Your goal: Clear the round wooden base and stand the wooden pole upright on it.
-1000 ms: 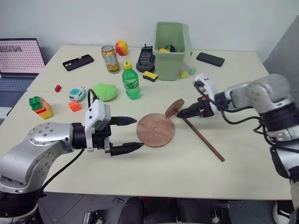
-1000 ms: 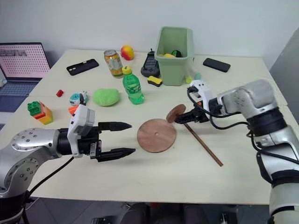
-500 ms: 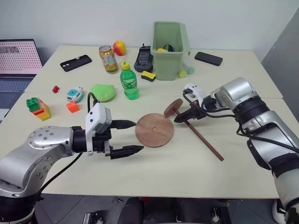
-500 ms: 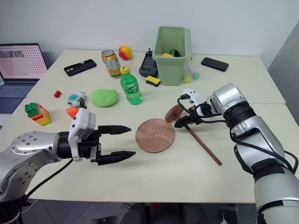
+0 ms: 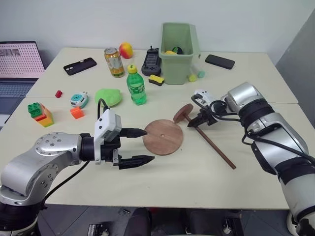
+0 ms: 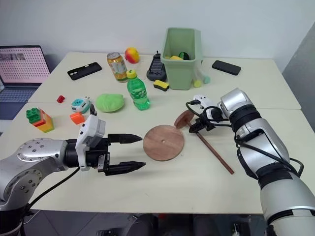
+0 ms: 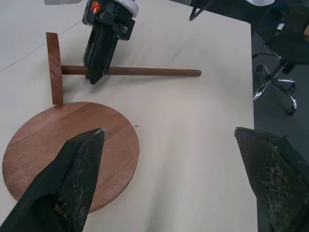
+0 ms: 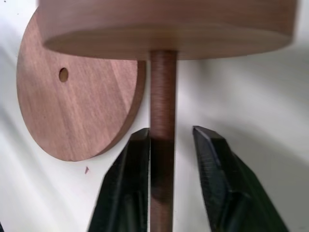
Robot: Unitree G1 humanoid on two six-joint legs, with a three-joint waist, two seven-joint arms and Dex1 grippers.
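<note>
Lying on the cream table [image 5: 162,177], the wooden pole [image 5: 211,144] has its fixed end disc standing on edge, just beside the round wooden base [image 5: 163,137], which lies flat with nothing on it. The right gripper [image 5: 196,121] straddles the rod close to that disc; one finger [image 8: 128,188] touches it, the other stands slightly off. The left gripper [image 5: 141,146] hovers wide open beside the base's near-left edge.

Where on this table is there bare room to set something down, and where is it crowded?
Bare: the near strip of the table in front of the round wooden base and the wooden pole, plus the far right corner beyond the black phone. Crowded: the far middle around the green bin, bottle and can.
</note>
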